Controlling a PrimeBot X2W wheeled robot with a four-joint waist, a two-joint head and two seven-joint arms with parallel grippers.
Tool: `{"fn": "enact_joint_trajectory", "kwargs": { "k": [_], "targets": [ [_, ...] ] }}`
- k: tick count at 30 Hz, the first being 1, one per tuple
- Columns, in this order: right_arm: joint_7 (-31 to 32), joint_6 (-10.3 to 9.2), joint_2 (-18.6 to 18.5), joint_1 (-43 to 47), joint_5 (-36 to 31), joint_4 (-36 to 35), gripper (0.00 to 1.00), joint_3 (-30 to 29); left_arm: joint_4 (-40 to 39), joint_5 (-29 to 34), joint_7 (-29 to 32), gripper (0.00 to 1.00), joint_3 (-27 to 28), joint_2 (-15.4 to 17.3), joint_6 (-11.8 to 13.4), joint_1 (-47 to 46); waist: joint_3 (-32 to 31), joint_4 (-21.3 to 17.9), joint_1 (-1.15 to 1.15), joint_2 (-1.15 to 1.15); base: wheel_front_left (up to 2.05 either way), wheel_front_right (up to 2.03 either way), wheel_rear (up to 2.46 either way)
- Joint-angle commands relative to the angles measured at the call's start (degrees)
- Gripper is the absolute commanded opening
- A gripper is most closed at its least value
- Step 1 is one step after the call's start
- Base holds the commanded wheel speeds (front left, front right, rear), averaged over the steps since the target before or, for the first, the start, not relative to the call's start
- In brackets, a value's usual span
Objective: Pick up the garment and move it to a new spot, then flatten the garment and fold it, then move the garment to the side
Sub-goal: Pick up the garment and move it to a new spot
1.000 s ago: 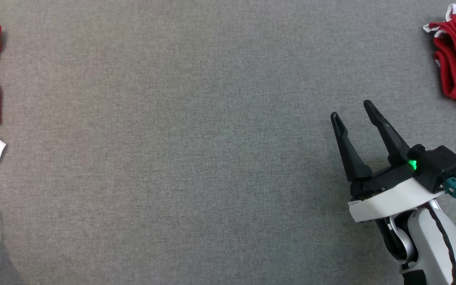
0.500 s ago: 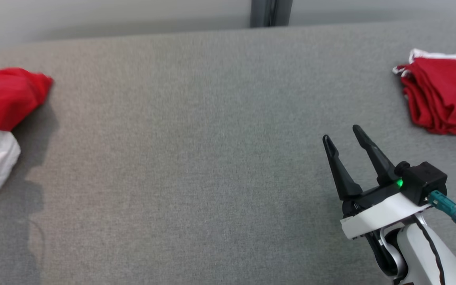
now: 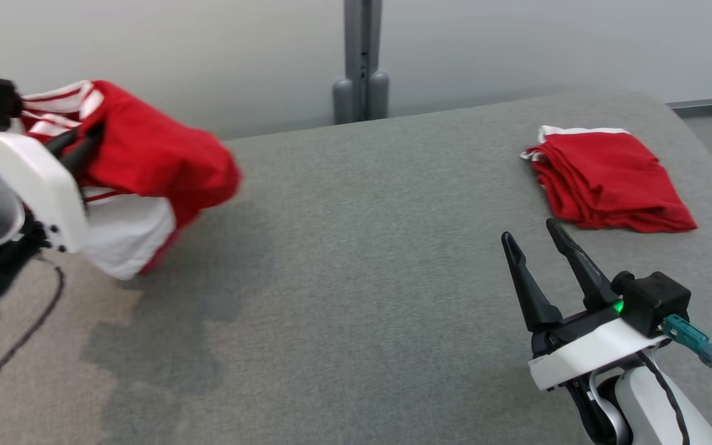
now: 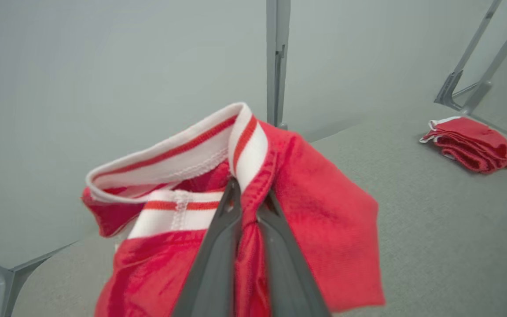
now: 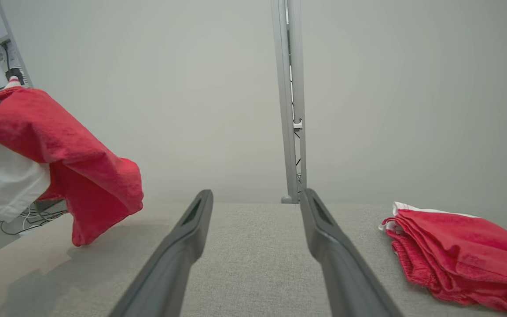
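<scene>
The garment [image 3: 158,161] is red with white panels and a red-striped white band. It hangs bunched in the air over the table's left edge. My left gripper [image 3: 87,139] is shut on a fold of it just below the band; the left wrist view shows the red cloth [image 4: 324,211] pinched between the two fingers of my left gripper [image 4: 250,193]. My right gripper [image 3: 532,232] stands open over the table's near right with nothing between its fingers. In the right wrist view the hanging garment [image 5: 60,145] is far to the left of my open right gripper [image 5: 257,193].
A folded pile of red clothes [image 3: 609,182] lies at the far right of the grey cloth-covered table [image 3: 362,259]. A grey post [image 3: 362,62] stands behind the table's far edge against a pale wall. A black cable [image 3: 22,346] trails at the near left.
The head camera has tilted up, so the wall and far edge now show. The garment has risen off the table's left side in my left gripper and swung rightward. My right gripper stays open.
</scene>
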Motion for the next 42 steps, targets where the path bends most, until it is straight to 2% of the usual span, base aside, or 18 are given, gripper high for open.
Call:
{"fn": "enact_joint_trajectory", "kwargs": {
  "k": [1, 8, 13, 18, 24, 25, 26, 30, 36, 42],
  "targets": [
    [-0.4, 0.01, -0.2, 0.6, 0.5, 0.0, 1.0, -0.5, -2.8, -0.5, 0.2, 0.0, -0.4, -1.4, 0.4, 0.6, -1.2, -2.4, 0.0, 0.0, 0.0, 0.0, 0.0],
    [-0.5, 0.01, -0.2, 0.4, 0.4, -0.3, 1.0, -2.1, -13.3, -1.4, -0.8, 0.0, -3.3, -7.9, 2.4, 2.7, -0.2, -5.5, 0.0, 0.0, 0.0, 0.0, 0.0],
    [-0.5, 0.01, 0.3, 0.3, 0.5, -0.2, 1.0, -2.2, -14.5, -1.5, -3.4, 0.0, -4.4, -11.0, 3.5, 5.4, 0.6, -6.4, 0.0, 0.0, 0.0, 0.0, 0.0],
    [-0.5, 0.01, 0.6, -0.1, 0.5, 0.0, 1.0, -2.0, -10.4, -3.1, -8.0, 0.0, -3.6, -13.4, 4.6, 10.7, 1.6, -7.0, 0.0, 0.0, 0.0, 0.0, 0.0],
    [-0.6, 0.01, 0.6, 0.0, 0.5, 0.2, 1.0, -1.7, 0.2, -4.4, -15.1, 0.0, -1.4, -15.1, 4.8, 15.5, 2.0, -6.5, 0.0, 0.0, 0.0, 0.0, 0.0],
    [-0.6, 0.01, 0.6, 0.0, 0.4, 0.3, 1.0, -1.6, 2.2, -4.4, -15.5, 0.41, -1.7, -15.6, 4.4, 16.3, 1.9, -6.2, 0.0, 0.0, 0.0, 0.0, 0.0],
    [-0.6, 0.01, 0.4, 0.0, 0.4, 0.3, 1.0, -1.4, 3.7, -4.5, -16.2, 1.0, -2.0, -16.1, 3.8, 16.5, 1.9, -6.0, 0.0, 0.0, 0.0, 0.0, 0.0],
    [-0.5, 0.01, -0.2, 0.5, 0.3, 0.5, 1.0, -1.2, 7.3, -4.8, -19.9, 1.0, -2.8, -18.1, 2.1, 16.9, 1.5, -4.5, 0.0, 0.0, 0.0, 0.0, 0.0],
    [-0.5, 0.01, -0.9, 1.2, 0.1, 0.3, 1.0, -1.5, 7.0, -2.4, -25.6, 1.0, -3.9, -18.8, 1.3, 16.8, 0.8, -1.2, 0.0, 0.0, 0.0, 0.0, 0.0],
    [-0.5, 0.01, -0.9, 1.9, 0.1, 0.1, 1.0, -1.6, 2.8, 0.2, -28.9, 1.0, -3.2, -16.3, 3.5, 18.3, -0.2, 1.4, 0.0, 0.0, 0.0, 0.0, 0.0]
  ]
}}
